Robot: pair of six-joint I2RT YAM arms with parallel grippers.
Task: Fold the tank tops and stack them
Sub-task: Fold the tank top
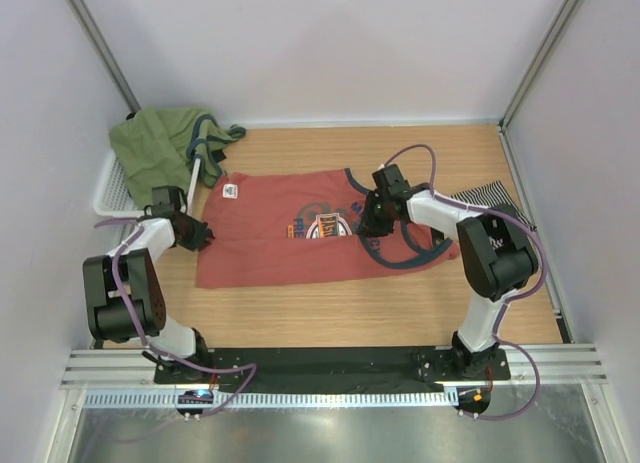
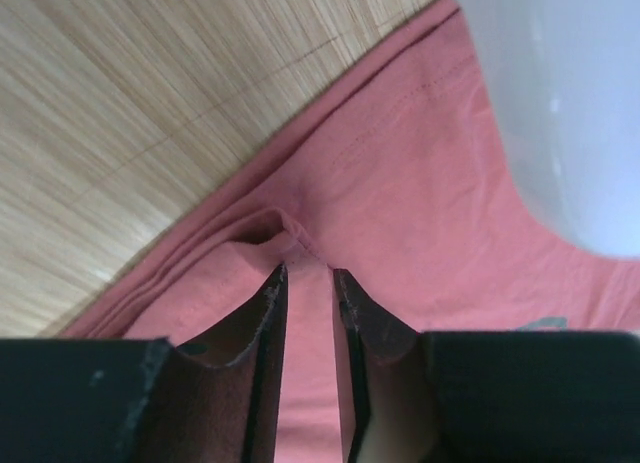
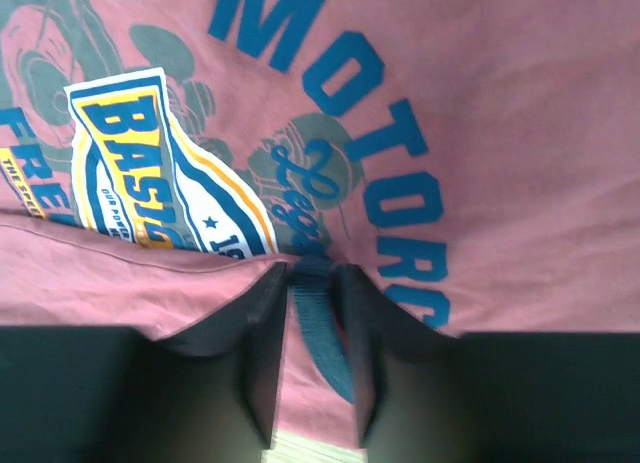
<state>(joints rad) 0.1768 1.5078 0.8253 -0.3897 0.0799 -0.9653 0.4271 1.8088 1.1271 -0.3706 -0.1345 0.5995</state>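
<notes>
Two thin pinches hold the salmon-red tank top (image 1: 270,248) partly folded, left gripper (image 2: 310,273) closed on its edge, right gripper (image 3: 312,273) closed on its teal trim; either may slip once lifted.

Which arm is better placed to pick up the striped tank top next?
Probably the right. The striped tank top lies at the far right, close beside the right arm, while the left gripper pinches the salmon-red tank top at its far left end. The right gripper must first let go.
</notes>
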